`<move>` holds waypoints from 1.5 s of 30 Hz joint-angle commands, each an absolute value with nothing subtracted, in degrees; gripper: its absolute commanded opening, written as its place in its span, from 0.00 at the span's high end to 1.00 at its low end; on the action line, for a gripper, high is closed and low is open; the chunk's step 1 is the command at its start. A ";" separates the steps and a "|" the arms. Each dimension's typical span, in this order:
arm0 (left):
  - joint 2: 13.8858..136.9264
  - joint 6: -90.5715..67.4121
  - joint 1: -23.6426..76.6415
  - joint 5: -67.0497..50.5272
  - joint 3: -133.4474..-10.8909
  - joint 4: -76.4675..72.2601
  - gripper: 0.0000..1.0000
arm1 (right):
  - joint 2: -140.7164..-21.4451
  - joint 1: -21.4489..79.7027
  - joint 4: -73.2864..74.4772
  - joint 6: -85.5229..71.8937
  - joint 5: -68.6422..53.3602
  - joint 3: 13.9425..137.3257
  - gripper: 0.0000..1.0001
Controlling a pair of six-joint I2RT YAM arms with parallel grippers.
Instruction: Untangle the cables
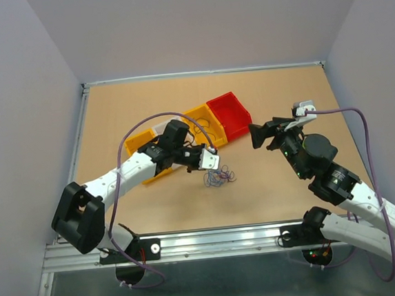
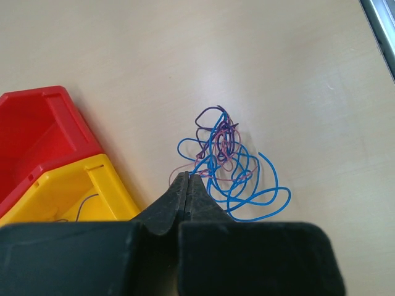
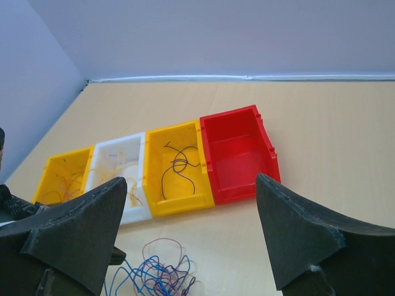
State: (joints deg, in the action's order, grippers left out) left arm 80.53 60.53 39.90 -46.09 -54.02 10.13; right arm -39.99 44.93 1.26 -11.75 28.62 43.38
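Observation:
The cables (image 1: 219, 177) lie as a small wad of blue, purple and pinkish wires on the table in front of the bins, seen close in the left wrist view (image 2: 231, 166) and low in the right wrist view (image 3: 154, 277). My left gripper (image 1: 212, 167) sits at the wad's near edge with its jaws pressed together (image 2: 187, 177), and a thin pinkish wire runs just beyond its tips. My right gripper (image 1: 255, 134) hovers to the right of the bins, wide open (image 3: 191, 180) and holding nothing.
Four bins stand in a row behind the wad: red (image 3: 234, 185), yellow (image 3: 185, 202) holding a dark wire, white (image 3: 139, 213) holding pale yellowish wires, and a second yellow one (image 3: 68, 157). The red bin (image 2: 37, 123) and its yellow neighbour (image 2: 105, 179) lie just behind my left gripper.

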 commanded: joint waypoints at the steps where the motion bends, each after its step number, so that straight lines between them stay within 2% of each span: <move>1: 80.59 60.20 39.90 -47.37 -54.75 11.16 1.00 | -39.20 44.82 -0.88 -10.72 28.13 43.59 0.10; 6: 82.35 60.29 39.90 -47.11 -55.46 11.42 1.00 | -39.20 44.83 -0.88 -10.37 27.34 43.59 0.10; 7: 82.44 60.21 39.90 -46.94 -55.46 11.86 0.79 | -39.29 44.82 -0.88 -10.37 27.07 43.59 0.10; 10: 82.97 61.79 40.08 -46.58 -55.46 13.35 0.37 | -39.73 44.82 -0.88 -10.28 26.98 43.77 0.10; 13: 83.67 61.79 40.34 -45.36 -56.25 14.84 0.28 | -39.55 44.91 -0.88 -10.28 26.98 43.68 0.10; 17: 86.65 62.66 40.34 -44.30 -59.66 20.11 0.27 | -38.76 44.83 -0.88 -10.37 26.81 43.42 0.10; 24: 90.26 65.30 40.87 -42.81 -61.96 28.56 0.29 | -37.53 44.82 -0.88 -10.55 26.72 42.89 0.08; 26: 91.49 65.13 41.57 -41.41 -62.40 29.96 0.33 | -37.44 44.82 -0.88 -10.63 26.72 42.89 0.08; 32: 94.39 66.18 42.63 -40.52 -64.42 34.80 0.36 | -37.18 44.83 -0.88 -10.63 26.98 42.80 0.08; 33: 94.83 66.01 43.15 -39.56 -64.25 34.89 0.39 | -37.09 44.82 -0.88 -10.63 26.98 42.80 0.08; 34: 95.01 65.57 43.42 -38.94 -64.16 34.72 0.58 | -37.09 44.82 -0.88 -10.63 26.98 42.80 0.08; 35: 95.27 65.31 43.68 -38.33 -64.16 34.46 0.73 | -37.09 44.82 -0.88 -10.63 26.98 42.80 0.08; 37: 95.62 63.64 44.29 -37.00 -64.42 33.41 0.93 | -37.09 44.82 -0.88 -10.63 26.81 42.80 0.08; 40: 91.52 60.91 44.30 -37.09 -63.46 29.63 1.00 | -37.27 44.82 -0.97 -10.28 25.84 42.89 0.09; 45: 79.39 53.63 44.21 -38.94 -56.53 17.42 1.00 | -31.83 44.82 -14.10 -4.59 21.02 35.96 0.10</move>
State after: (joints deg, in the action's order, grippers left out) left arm 90.11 59.81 44.16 -37.23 -59.57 26.35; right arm -36.73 44.93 -1.58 -10.22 25.63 41.58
